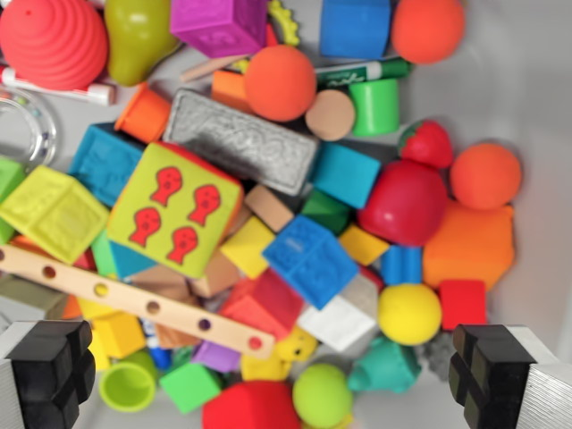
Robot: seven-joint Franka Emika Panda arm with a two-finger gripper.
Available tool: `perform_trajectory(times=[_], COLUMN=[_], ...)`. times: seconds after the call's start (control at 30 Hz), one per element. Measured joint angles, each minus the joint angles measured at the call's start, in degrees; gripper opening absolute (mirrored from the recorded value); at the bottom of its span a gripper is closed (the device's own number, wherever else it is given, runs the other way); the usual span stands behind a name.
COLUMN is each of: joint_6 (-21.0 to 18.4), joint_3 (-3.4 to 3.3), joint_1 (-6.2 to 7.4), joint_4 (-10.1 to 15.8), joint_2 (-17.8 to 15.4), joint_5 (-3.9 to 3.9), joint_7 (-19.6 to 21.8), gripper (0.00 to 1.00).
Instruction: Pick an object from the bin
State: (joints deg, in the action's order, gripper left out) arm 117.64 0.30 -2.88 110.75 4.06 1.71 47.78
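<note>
White bin [527, 80] crammed with toys; fingers [49, 371] wide apart, green ball [322, 394] between them.

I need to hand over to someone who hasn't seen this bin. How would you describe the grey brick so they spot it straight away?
Start at the big yellow-green block with four red fish left of centre in the wrist view. Just above and to its right lies the grey brick, a long slab slanting down toward the right, below the orange ball. It is the only dull grey, embossed piece among bright-coloured toys.
</note>
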Motion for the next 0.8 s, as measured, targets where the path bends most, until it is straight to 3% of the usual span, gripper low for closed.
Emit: perform_trajectory(times=[0.8], joint_6=[0.7], joint_3=[0.04], joint_1=[0.32], joint_4=[0.9], joint_2=[0.2], joint_5=[0.00], joint_7=[2.1], gripper=[1.00])
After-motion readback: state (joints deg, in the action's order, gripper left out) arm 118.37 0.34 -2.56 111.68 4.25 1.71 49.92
